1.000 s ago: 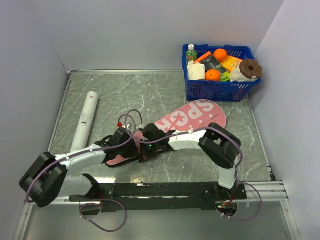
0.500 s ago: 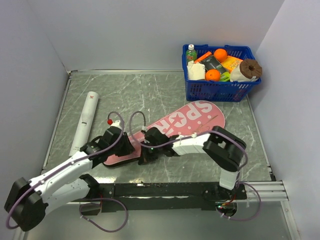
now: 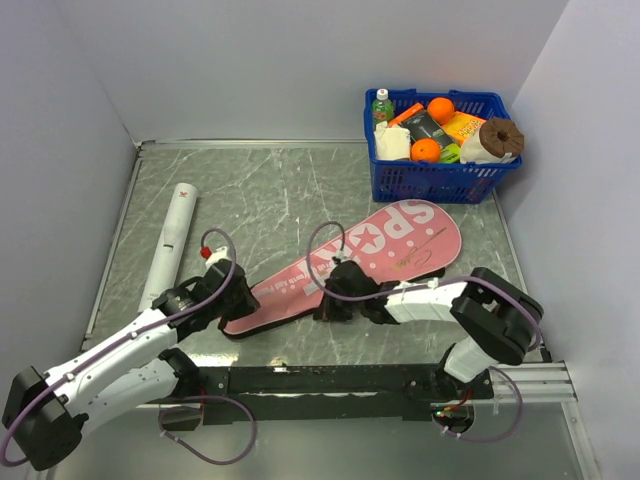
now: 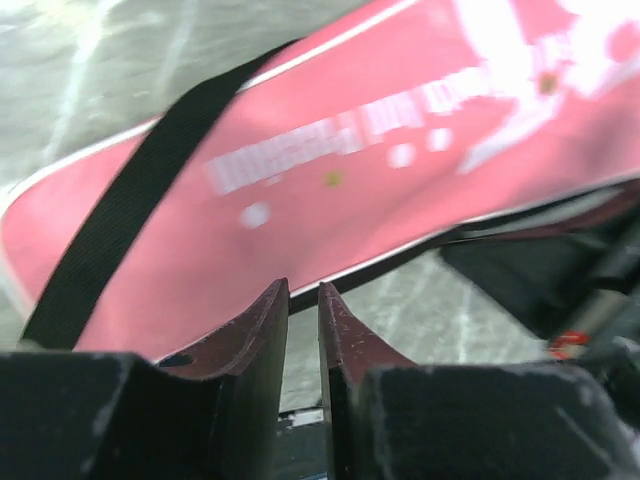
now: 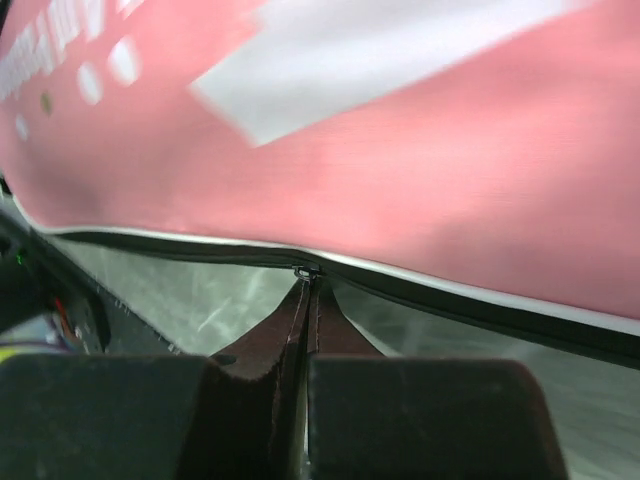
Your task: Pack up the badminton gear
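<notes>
The pink "SPORT" bag lies slanted across the table, its narrow end at the near left. My right gripper is at the bag's near edge. In the right wrist view the gripper is shut on the zipper pull of the bag. My left gripper is at the narrow end. In the left wrist view it is shut with a thin gap and empty, just short of the bag and its black strap. The long white tube lies at the left. Rackets and shuttlecock are not in view.
A blue basket of groceries stands at the far right corner. White walls close in the left, far and right sides. The black base rail runs along the near edge.
My right gripper has moved right along the bag's near edge, and the bag has slid right with it. My left gripper has come off the bag's narrow end and drawn back left.
</notes>
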Robot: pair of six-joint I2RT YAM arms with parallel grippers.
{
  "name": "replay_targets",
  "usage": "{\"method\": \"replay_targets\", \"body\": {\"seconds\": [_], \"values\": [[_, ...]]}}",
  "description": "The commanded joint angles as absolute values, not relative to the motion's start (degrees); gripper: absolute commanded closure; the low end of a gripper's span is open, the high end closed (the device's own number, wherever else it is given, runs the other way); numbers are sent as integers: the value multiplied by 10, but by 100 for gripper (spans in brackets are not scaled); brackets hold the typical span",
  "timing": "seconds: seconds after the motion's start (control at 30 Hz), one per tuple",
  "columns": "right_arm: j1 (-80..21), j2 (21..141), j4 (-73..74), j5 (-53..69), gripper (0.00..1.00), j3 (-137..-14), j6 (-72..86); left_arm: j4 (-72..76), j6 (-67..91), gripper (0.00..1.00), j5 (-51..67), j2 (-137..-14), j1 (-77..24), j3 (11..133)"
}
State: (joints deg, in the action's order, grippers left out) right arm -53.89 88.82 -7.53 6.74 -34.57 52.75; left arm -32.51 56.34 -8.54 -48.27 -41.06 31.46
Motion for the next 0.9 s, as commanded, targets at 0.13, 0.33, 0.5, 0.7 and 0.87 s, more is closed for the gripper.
{"method": "replay_targets", "body": {"seconds": [0.13, 0.33, 0.5, 0.7, 0.87], "values": [[-454, 818, -110, 43, 100, -285, 494, -424, 668, 69, -216, -464, -415, 330], [-436, 796, -115, 71, 100, -271, 465, -479, 725, 62, -305, -506, -416, 348], [-436, 789, -125, 93, 100, -268, 453, -503, 728, 58, -353, -542, -381, 366], [-436, 790, -136, 113, 100, -263, 447, -448, 678, 58, -332, -550, -294, 353], [-430, 785, -148, 117, 100, -252, 446, -389, 635, 58, -296, -591, -255, 338]]}}
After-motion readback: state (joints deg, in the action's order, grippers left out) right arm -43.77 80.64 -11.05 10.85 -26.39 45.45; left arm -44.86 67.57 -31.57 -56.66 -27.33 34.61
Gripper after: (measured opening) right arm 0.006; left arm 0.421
